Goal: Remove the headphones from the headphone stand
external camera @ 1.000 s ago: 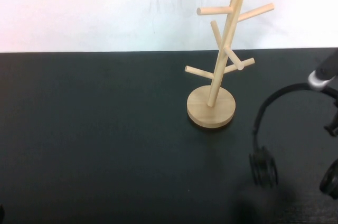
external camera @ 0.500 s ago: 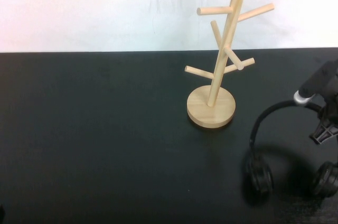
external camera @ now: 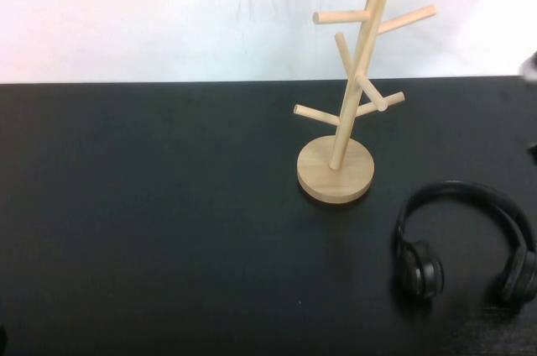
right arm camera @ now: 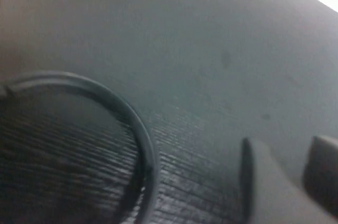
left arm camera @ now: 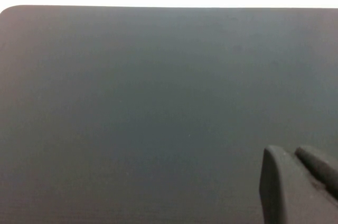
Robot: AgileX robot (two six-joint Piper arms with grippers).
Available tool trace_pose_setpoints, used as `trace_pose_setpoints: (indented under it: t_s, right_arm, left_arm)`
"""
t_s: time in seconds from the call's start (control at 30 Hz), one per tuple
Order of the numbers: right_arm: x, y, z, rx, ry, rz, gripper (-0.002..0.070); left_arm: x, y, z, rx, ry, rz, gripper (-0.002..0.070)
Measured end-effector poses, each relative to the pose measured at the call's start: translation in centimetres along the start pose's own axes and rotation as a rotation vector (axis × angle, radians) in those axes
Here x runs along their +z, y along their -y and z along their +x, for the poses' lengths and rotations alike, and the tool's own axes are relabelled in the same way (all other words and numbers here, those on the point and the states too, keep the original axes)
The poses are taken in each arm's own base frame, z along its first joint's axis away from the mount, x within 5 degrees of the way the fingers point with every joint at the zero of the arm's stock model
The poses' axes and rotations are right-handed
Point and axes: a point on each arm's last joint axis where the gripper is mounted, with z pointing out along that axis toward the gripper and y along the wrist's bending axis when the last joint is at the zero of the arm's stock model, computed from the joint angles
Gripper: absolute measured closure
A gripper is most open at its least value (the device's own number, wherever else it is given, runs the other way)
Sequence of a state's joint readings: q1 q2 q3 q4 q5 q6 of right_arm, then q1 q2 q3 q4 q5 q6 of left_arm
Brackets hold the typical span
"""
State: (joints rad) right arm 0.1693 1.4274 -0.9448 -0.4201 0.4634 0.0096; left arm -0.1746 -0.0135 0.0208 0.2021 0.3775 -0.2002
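Since a moment ago the headphones [external camera: 466, 238] have been let go and now lie flat on the black desk [external camera: 151, 205], and the right arm has pulled away toward the far right edge, where only a sliver of it shows in the high view. They rest at the near right, band arching toward the far side and both round ear cups toward the near side, clear of the wooden headphone stand [external camera: 348, 96]. That stand sits upright just to their far left, its round base flat on the desk and its slanted pole and pegs bare. From the right wrist camera, the right gripper [right arm camera: 288, 182] hangs above the desk near the curved headband [right arm camera: 132, 129], not touching it, with its jaws spread apart and nothing between them. Over on the near left, the left gripper [left arm camera: 301, 182] hovers over bare desk, well apart from both the stand and the headphones; only the dark tips show at the picture's edge, lying close together, and I cannot tell whether they are pressed together. Behind the desk runs a white wall [external camera: 168, 12].
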Motion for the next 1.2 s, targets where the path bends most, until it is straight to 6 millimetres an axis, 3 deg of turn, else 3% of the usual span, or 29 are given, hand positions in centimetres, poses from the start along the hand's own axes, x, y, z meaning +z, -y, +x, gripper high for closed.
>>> trace_pose_setpoints:
  t_s: [0.07, 0.1, 0.17, 0.2, 0.3, 0.33, 0.4, 0.43, 0.67, 0.87, 1.2]
  right_arm:
    - [-3.1, 0.5, 0.0, 0.079, 0.026, 0.002, 0.0575]
    - [-9.9, 1.7, -0.2, 0.223, 0.162, 0.002, 0.0682]
    - [-13.1, 1.6, 0.8, 0.293, 0.217, -0.027, 0.0682]
    - [-9.2, 1.1, 0.8, 0.224, 0.099, -0.022, 0.0662]
    - [-14.4, 1.0, 2.4, 0.314, 0.206, -0.046, 0.0676]
    - [-19.5, 1.1, 4.5, 0.390, 0.384, -0.034, 0.0682]
    - [-21.6, 0.7, 6.6, 0.410, 0.463, -0.019, 0.0682]
    - [-19.3, 0.5, 5.9, 0.386, 0.344, -0.043, 0.0681]
    - [-24.2, -1.0, 12.6, 0.414, 0.595, 0.023, 0.0682]
    - [-26.6, -1.8, 15.8, 0.428, 0.741, 0.058, 0.0682]
    - [-27.4, -2.1, 17.2, 0.435, 0.777, 0.067, 0.0682]
  left_arm:
    - [0.0, 0.0, 0.0, 0.000, 0.000, 0.000, 0.0673]
    - [0.0, 0.0, 0.0, 0.000, 0.000, 0.000, 0.0673]
    - [0.0, 0.0, 0.0, 0.000, 0.000, 0.000, 0.0673]
    - [0.0, 0.0, 0.0, 0.000, 0.000, 0.000, 0.0673]
    - [0.0, 0.0, 0.0, 0.000, 0.000, 0.000, 0.0673]
    - [0.0, 0.0, 0.0, 0.000, 0.000, 0.000, 0.0673]
    - [0.0, 0.0, 0.0, 0.000, 0.000, 0.000, 0.0673]
    - [0.0, 0.0, 0.0, 0.000, 0.000, 0.000, 0.0673]
    - [0.0, 0.0, 0.0, 0.000, 0.000, 0.000, 0.0673]
    - [0.0, 0.0, 0.0, 0.000, 0.000, 0.000, 0.0673]
    - [0.0, 0.0, 0.0, 0.000, 0.000, 0.000, 0.0673]
